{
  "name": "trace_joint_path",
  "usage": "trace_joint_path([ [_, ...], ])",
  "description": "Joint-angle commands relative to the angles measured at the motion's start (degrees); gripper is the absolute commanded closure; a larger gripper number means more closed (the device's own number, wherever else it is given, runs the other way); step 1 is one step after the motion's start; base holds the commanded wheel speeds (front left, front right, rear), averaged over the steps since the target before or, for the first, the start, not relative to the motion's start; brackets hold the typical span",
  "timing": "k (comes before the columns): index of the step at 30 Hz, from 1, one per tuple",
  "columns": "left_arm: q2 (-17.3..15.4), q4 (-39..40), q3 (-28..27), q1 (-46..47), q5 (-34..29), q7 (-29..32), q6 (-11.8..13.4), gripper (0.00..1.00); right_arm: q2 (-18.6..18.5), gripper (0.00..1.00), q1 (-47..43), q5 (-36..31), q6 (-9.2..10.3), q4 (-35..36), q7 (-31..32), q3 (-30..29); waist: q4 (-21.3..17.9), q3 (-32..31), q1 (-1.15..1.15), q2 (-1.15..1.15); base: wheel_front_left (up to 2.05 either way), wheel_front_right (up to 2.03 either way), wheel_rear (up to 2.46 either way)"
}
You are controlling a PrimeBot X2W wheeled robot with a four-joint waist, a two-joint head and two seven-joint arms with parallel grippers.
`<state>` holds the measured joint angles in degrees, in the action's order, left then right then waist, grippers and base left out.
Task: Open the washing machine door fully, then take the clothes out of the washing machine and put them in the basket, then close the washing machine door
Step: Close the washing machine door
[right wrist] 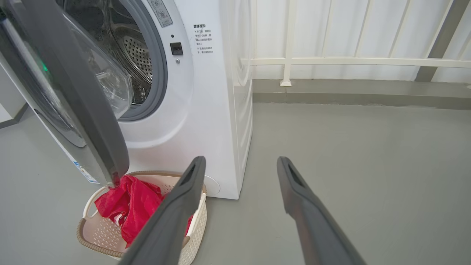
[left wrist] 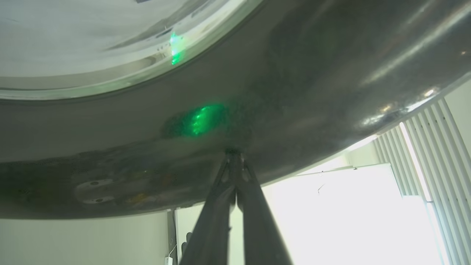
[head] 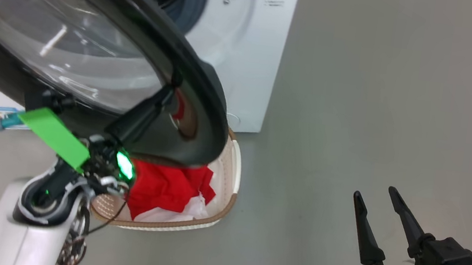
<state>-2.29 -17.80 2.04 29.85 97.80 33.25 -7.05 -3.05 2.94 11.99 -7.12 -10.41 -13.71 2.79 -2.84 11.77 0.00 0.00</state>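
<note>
Nearby, glossy curved door (head: 208,104), perforated cream basket (right wrist: 195,228), seemingly soft clothes (right wrist: 136,200).

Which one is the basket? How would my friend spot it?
Find the big white washing machine with its round black-rimmed door hanging open. On the grey floor right in front, under the door's lower edge, sits the basket. It's the only cream, hole-dotted tub with a brown rim, holding red clothes.
</note>
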Motion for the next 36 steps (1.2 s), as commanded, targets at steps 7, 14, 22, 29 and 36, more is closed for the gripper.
trace_joint_path([
  [7,-0.9,-1.81,-3.14,6.2,-1.68,0.3,-0.43,1.0,-0.61,0.0,2.49,0.06,-0.36,0.91,-0.85,1.59,-2.32,2.08,0.0,0.0,0.0,0.0,0.0],
  [14,-0.83,-0.64,-4.27,4.82,-2.24,0.7,-0.43,1.0,-0.47,0.0,2.41,0.28,-0.36,0.41,-1.02,1.29,-1.01,1.58,0.0,0.0,0.0,0.0,0.0],
  [22,-0.72,3.72,-7.45,-0.92,-1.64,-1.88,-0.43,1.0,-0.29,0.0,2.68,0.45,-0.36,-0.19,-1.15,1.79,1.26,0.18,0.0,0.0,0.0,0.0,0.0],
  [29,-0.62,8.48,-8.97,-9.03,-0.97,-7.12,-0.44,0.62,-0.08,0.0,2.62,0.68,-0.36,-0.78,-1.24,1.95,3.51,-1.44,0.0,0.0,0.0,0.0,0.0],
  [36,-0.6,14.21,-7.0,-17.3,-3.35,-13.77,-0.44,0.0,0.05,0.0,1.83,0.66,-0.36,-0.98,-1.27,1.18,5.0,-2.97,0.0,0.0,0.0,0.0,0.0],
])
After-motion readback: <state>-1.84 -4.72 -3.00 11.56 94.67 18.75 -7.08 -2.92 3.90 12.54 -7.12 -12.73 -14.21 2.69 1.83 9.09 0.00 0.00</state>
